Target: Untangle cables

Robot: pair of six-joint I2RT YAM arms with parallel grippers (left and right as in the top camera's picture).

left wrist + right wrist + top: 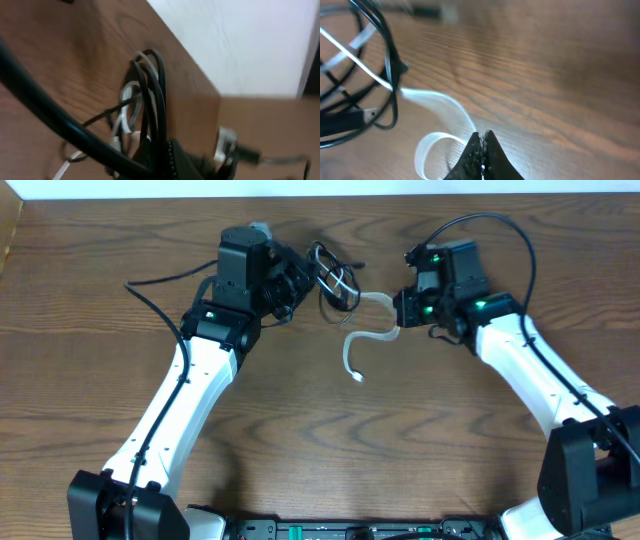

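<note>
The black cable [338, 280] is a small coil near the table's far edge. My left gripper [305, 280] is at its left side. In the left wrist view the jaws [165, 160] are shut on the black cable's strands [152, 95], with white cable [127, 107] threaded through them. The white cable [352, 350] runs out of the coil, curls towards me and ends in a small plug. My right gripper [398, 315] is shut on it. In the right wrist view the closed fingertips [481, 137] pinch the white cable [437, 97], and the black coil [390, 75] lies at the left.
The wooden table's [320, 440] far edge [200, 75] runs just behind the coil, with a white surface beyond. A thick black arm wire [50, 125] crosses the left wrist view's foreground. Another arm wire [160, 280] loops above the table to the left.
</note>
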